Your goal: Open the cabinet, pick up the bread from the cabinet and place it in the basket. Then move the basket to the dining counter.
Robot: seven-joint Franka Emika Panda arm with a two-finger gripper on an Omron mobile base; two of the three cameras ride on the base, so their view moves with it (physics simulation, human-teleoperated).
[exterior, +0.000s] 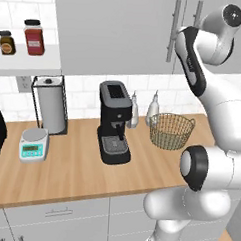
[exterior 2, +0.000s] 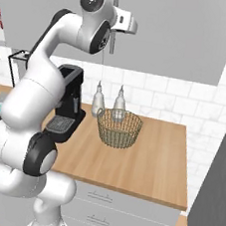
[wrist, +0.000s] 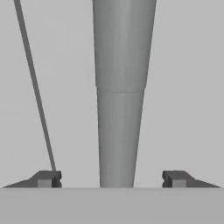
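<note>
The gripper (wrist: 112, 179) sits right at the cabinet door, its tips spread wide with the silver bar handle (wrist: 120, 96) running up between them and nothing clamped yet. This looks like the opening step: the jaws need to close on that bar, then the arm must pull outward to swing the door. On the wooden surface (exterior: 69, 175) below, the basket (exterior: 171, 130) stands waiting, apparently holding nothing, just in front of two small bottles (exterior: 143, 111). Beside it is the coffee machine (exterior: 114, 122), then a kitchen scale (exterior: 33, 144) and a paper-towel holder (exterior: 51, 104) further along. Up behind, the cabinet (exterior: 117, 32) is shut, so the bread is presumably inside, though that cannot be confirmed from here. Nothing seems to block the door's swing, though the arm's own elbow hangs close.
</note>
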